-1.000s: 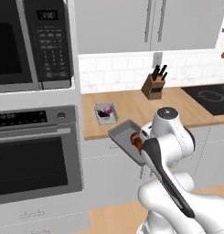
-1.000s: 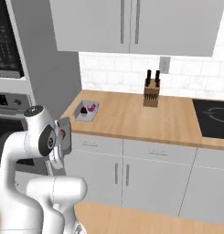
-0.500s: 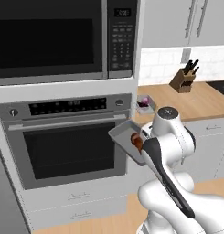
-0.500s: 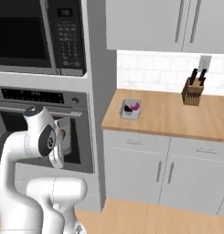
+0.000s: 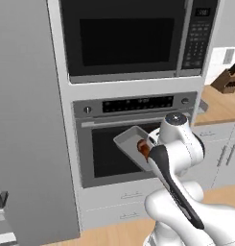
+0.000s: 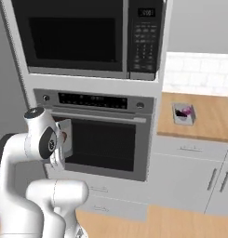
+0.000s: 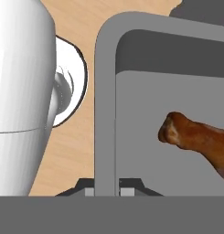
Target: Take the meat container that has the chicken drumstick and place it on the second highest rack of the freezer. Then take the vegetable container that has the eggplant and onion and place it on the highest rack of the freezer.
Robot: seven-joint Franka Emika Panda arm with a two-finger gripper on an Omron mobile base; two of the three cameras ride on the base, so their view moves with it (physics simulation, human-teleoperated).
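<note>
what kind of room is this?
A home-style kitchen, rendered: a built-in microwave stacked over a wall oven, a wooden countertop over grey base cabinets, and a knife block.

The tray (image 5: 131,142) with the drumstick (image 5: 143,149) hangs in open air just before the oven (image 5: 133,139), whose closed door blocks the way ahead. The grey freezer (image 5: 28,120) wall stands to the left, its front partly in view from here. To the right, the countertop (image 6: 204,116) carries a small container (image 6: 184,113), with open space above.

No legible txt; microwave (image 6: 87,37) display blurred.
</note>
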